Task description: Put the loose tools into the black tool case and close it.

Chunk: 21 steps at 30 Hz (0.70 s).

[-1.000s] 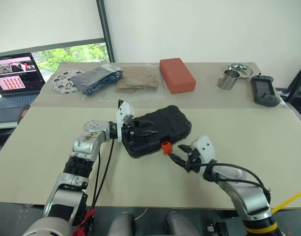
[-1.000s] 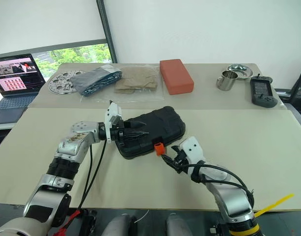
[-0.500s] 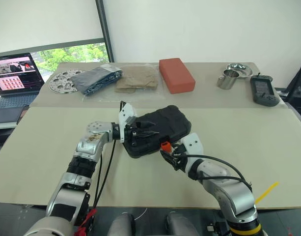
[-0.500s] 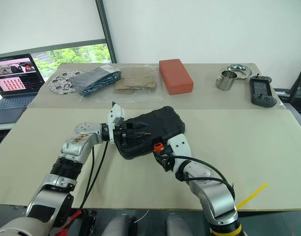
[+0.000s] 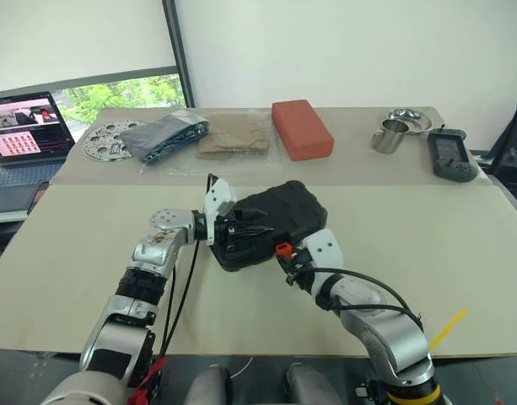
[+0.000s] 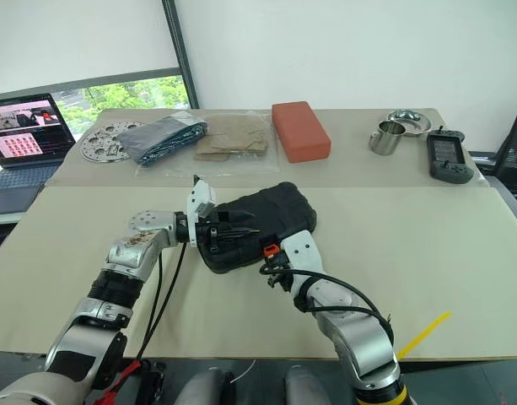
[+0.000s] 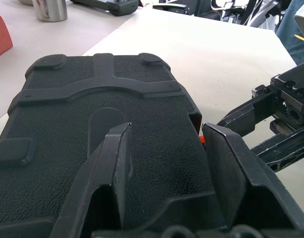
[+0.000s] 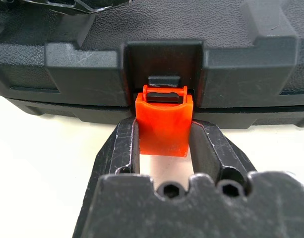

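orange latch (image 8: 164, 125) of the closed black tool case (image 5: 271, 221) sits between the right gripper (image 8: 164, 148) fingers.

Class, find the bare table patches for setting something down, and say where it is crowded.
Free: the near table left of the left gripper, and right of the black tool case. Crowded: the far strip, from perforated disc to handheld device.

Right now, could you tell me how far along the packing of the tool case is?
Done: the black case lies with its lid down, no loose tools beside it. In hand: the left gripper rests on the lid with fingers apart, and the right gripper has its fingers around the orange latch. Left: the latch looks unsnapped, so it needs pressing home.
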Each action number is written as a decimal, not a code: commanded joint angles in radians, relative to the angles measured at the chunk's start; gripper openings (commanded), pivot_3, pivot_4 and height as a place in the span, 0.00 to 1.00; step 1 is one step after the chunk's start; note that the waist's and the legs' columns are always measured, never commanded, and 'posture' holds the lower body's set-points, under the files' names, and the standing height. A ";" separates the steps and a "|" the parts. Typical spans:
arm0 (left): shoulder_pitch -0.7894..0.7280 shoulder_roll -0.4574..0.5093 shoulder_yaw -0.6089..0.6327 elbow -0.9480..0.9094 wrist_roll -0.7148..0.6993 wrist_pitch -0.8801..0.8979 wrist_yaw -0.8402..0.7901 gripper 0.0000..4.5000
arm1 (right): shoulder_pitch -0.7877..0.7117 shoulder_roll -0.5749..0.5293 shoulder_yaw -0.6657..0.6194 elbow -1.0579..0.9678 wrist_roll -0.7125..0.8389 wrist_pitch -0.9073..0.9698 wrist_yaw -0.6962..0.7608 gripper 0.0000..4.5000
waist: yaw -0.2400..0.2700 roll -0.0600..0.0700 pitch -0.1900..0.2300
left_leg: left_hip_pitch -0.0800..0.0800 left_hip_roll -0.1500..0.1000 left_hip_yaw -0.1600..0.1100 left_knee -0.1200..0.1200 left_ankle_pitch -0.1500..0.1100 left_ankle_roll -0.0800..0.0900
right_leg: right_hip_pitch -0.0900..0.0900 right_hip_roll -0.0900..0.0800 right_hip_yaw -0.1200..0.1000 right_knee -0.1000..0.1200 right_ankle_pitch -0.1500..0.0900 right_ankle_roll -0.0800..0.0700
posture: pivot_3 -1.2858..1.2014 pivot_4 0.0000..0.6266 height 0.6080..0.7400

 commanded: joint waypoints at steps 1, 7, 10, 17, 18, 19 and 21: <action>0.002 0.002 -0.007 0.025 0.015 -0.002 0.002 0.54 | -0.048 0.020 -0.015 -0.067 -0.016 -0.039 -0.019 0.26 | 0.000 0.000 0.000 | 0.000 0.000 0.000 0.000 0.000 0.000 | 0.000 0.000 0.000 0.000 0.000 0.000 | 0.52 0.24 1.00; 0.005 0.006 -0.013 0.037 0.018 -0.003 -0.004 0.54 | -0.046 0.032 -0.023 -0.059 -0.022 -0.089 -0.020 0.26 | -0.002 0.000 0.000 | 0.000 0.000 -0.001 0.000 0.000 0.000 | 0.000 0.000 0.000 0.000 0.000 0.000 | 0.52 0.24 1.00; 0.006 0.006 -0.018 0.051 0.024 -0.010 -0.009 0.54 | -0.036 0.053 -0.037 -0.042 -0.010 -0.138 -0.011 0.26 | -0.003 0.000 0.000 | 0.000 0.000 -0.002 0.000 0.000 0.000 | 0.000 0.000 0.000 0.000 0.000 0.000 | 0.52 0.24 1.00; 0.012 0.003 -0.031 0.074 0.034 -0.024 -0.017 0.54 | 0.007 0.028 -0.024 0.021 -0.036 -0.264 0.018 0.26 | -0.004 0.000 0.000 | 0.000 0.000 -0.002 -0.001 0.000 0.000 | 0.000 0.001 0.000 0.000 0.000 0.001 | 0.52 0.24 1.00; 0.013 0.002 -0.033 0.075 0.034 -0.026 -0.018 0.54 | 0.010 0.033 -0.023 0.031 -0.038 -0.291 0.020 0.26 | -0.004 0.000 0.000 | 0.000 0.000 -0.002 -0.001 0.000 0.000 | 0.000 0.001 0.000 0.000 0.000 0.001 | 0.52 0.24 1.00; 0.012 0.001 -0.034 0.077 0.035 -0.028 -0.018 0.54 | 0.012 0.037 -0.023 0.041 -0.041 -0.312 0.024 0.26 | -0.004 0.000 0.000 | 0.000 0.000 -0.002 -0.001 0.000 0.000 | 0.000 0.001 0.000 0.000 0.000 0.001 | 0.52 0.24 1.00; 0.014 0.000 -0.036 0.076 0.035 -0.030 -0.017 0.54 | 0.024 0.038 -0.017 0.066 -0.045 -0.368 0.039 0.26 | -0.005 0.000 0.000 | 0.001 0.000 -0.002 -0.001 0.000 0.000 | 0.000 0.001 0.000 0.000 -0.001 0.001 | 0.52 0.24 1.00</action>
